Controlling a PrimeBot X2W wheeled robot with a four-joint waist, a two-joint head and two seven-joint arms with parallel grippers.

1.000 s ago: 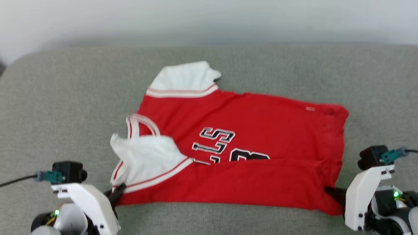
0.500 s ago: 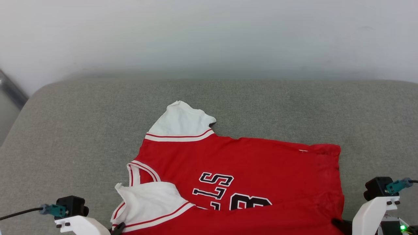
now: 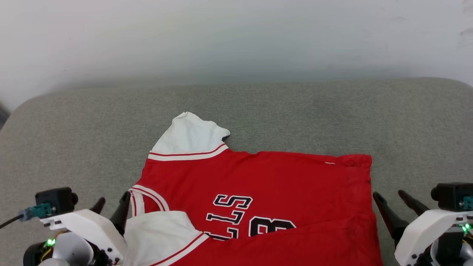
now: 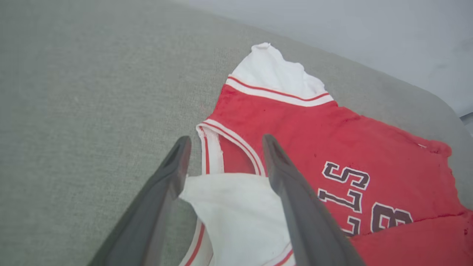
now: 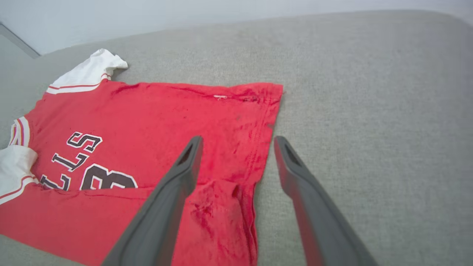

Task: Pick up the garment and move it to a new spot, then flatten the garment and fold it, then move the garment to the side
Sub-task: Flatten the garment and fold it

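Observation:
The garment, a red jersey with black lettering, lies on the grey cushion with its near edge folded over the lower part of the letters. One white sleeve points to the far left. The other white sleeve is folded onto the red body at the near left. My left gripper is open beside the striped collar, its fingers spread above that folded sleeve. My right gripper is open at the garment's right hem, one finger over the red fabric and one over bare cushion.
The grey fabric cushion spreads wide on all sides of the garment, and its rounded far edge meets a pale wall. Bare cushion lies to the left and to the right.
Both grippers were shut on the garment's near corners and now stand open, with the fabric let go and lying folded. The head camera has also shifted, so the picture has moved.

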